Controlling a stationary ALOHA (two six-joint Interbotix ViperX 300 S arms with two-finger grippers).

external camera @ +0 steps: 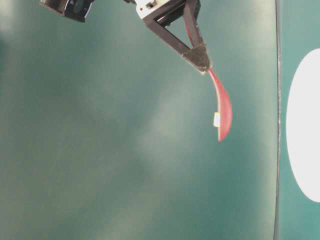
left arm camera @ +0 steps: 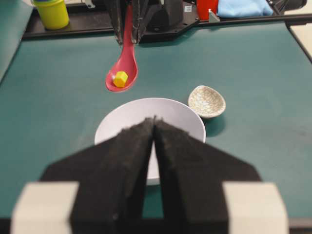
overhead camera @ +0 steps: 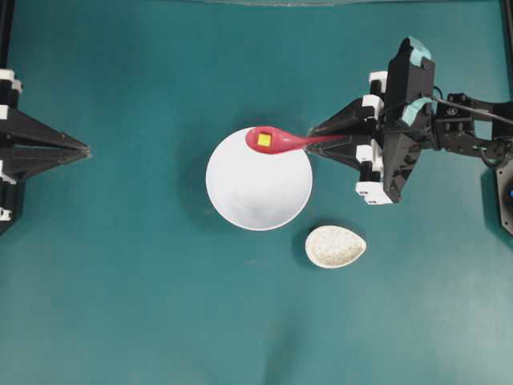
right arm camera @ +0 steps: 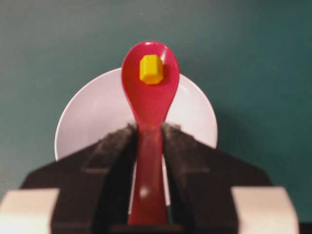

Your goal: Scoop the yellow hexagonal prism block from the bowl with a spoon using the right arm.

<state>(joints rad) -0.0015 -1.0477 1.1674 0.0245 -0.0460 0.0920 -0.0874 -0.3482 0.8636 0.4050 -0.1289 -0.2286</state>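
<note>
My right gripper (overhead camera: 314, 138) is shut on the handle of the pink-red spoon (overhead camera: 280, 142). The spoon is held level above the far rim of the white bowl (overhead camera: 258, 188). The yellow hexagonal prism block (overhead camera: 264, 140) lies in the spoon's scoop, also in the right wrist view (right arm camera: 150, 69) and the left wrist view (left arm camera: 120, 78). The bowl looks empty (right arm camera: 97, 114). In the table-level view the spoon (external camera: 223, 107) hangs from the gripper (external camera: 202, 60) in the air. My left gripper (overhead camera: 84, 149) is shut and empty at the left edge, far from the bowl (left arm camera: 141, 113).
A small speckled off-white teardrop dish (overhead camera: 335, 246) sits on the teal table just beside the bowl, on the right arm's side. A yellow cup (left arm camera: 51, 12), a red object (left arm camera: 205, 7) and a blue cloth (left arm camera: 242, 7) lie beyond the table's far edge.
</note>
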